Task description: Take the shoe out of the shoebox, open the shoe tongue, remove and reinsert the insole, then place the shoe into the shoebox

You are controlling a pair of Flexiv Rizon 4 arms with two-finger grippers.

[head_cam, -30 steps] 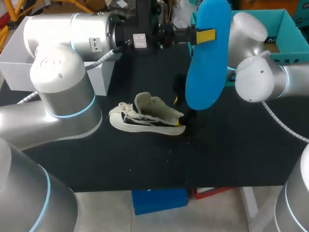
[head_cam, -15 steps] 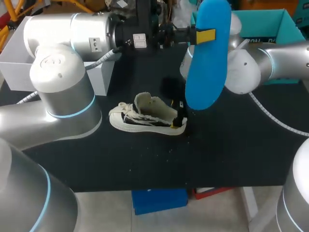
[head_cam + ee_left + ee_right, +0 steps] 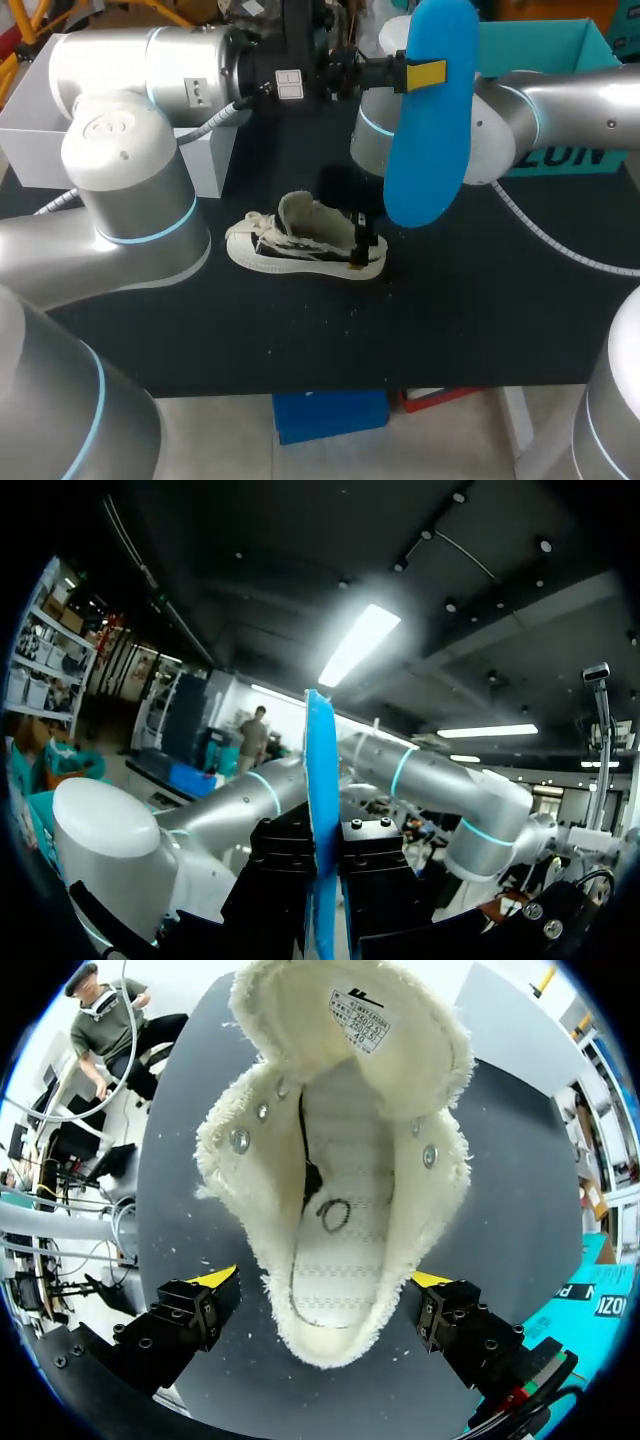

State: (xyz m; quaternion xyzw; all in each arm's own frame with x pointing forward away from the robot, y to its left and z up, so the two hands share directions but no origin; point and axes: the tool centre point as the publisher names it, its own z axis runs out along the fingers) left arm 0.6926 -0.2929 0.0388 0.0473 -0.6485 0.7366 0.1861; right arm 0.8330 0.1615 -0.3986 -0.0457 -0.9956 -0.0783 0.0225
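A blue insole [image 3: 430,120] hangs upright high over the table, and my left gripper [image 3: 424,73] is shut on its upper part. In the left wrist view the insole [image 3: 321,780] stands edge-on between the fingers of that gripper [image 3: 322,880]. The cream canvas shoe [image 3: 300,240] lies on the black table, toe to the left, tongue folded open. My right gripper [image 3: 366,245] is open at the shoe's heel. In the right wrist view its fingers [image 3: 322,1282] stand on either side of the heel of the shoe [image 3: 340,1150], whose inside is bare.
The teal shoebox [image 3: 575,45] stands at the back right, partly behind my right arm. A grey bin [image 3: 30,130] stands at the back left beside my left arm. Small crumbs dot the table in front of the shoe.
My right arm has swung left and its open gripper has stayed at the shoe's heel. The left arm and the insole have kept still.
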